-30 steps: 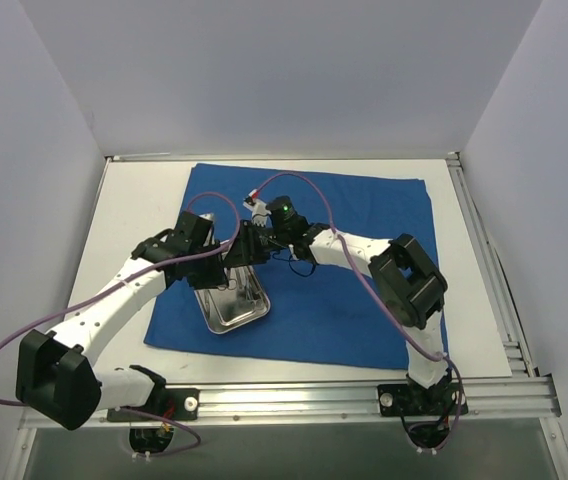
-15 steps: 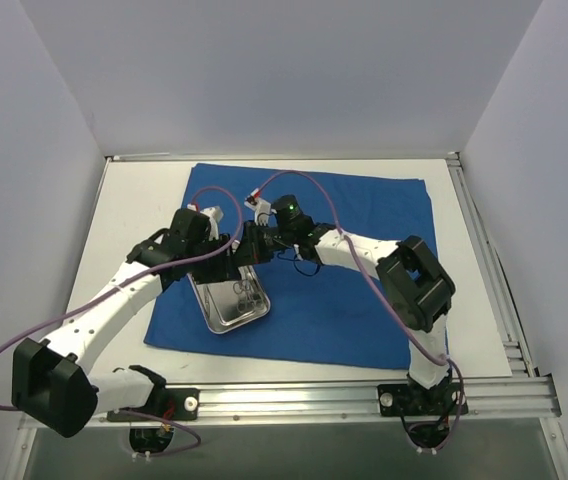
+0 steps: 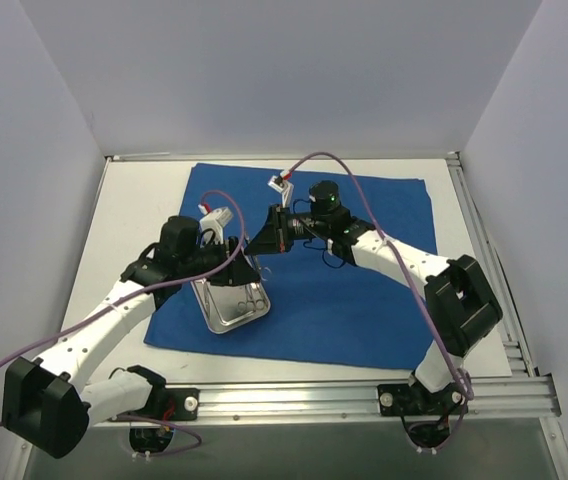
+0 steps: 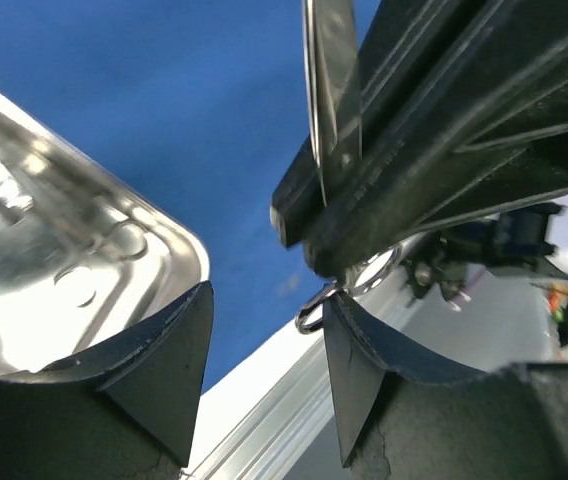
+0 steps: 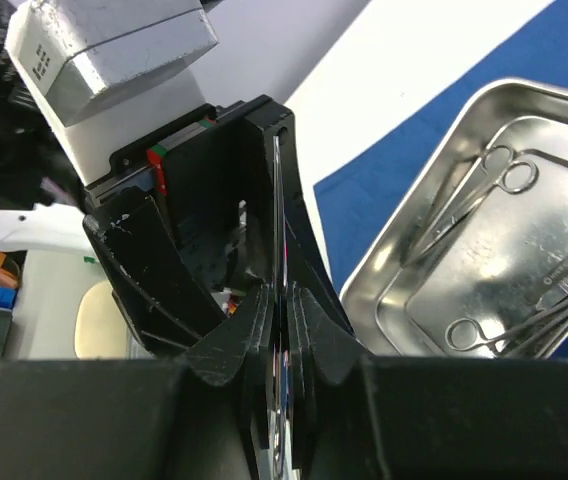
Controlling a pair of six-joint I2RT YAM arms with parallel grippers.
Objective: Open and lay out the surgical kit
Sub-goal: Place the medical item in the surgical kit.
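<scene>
The royal-blue cloth (image 3: 364,290) lies spread flat on the table. The steel tray (image 3: 226,318) sits on its near left part and holds several scissor-like instruments (image 5: 469,205). My right gripper (image 3: 264,243) hangs above the tray's far end, shut on a thin metal instrument (image 5: 280,230) seen edge-on; its blade (image 4: 329,100) and ring handle (image 4: 314,312) show in the left wrist view. My left gripper (image 3: 236,258) is open, its jaws wide, right under the right gripper, and the ring handle touches its right fingertip (image 4: 349,350). The tray's rim (image 4: 179,250) is at the left there.
White table (image 3: 134,200) around the cloth, with a metal rail (image 3: 364,395) along the near edge and grey-white walls on three sides. Purple cables (image 3: 344,160) loop above both arms. The cloth's right half (image 3: 384,230) bears nothing.
My right arm has swung right and up, lifting the held instrument off the tray. My left arm has drawn back toward the near left, its gripper still under the right one.
</scene>
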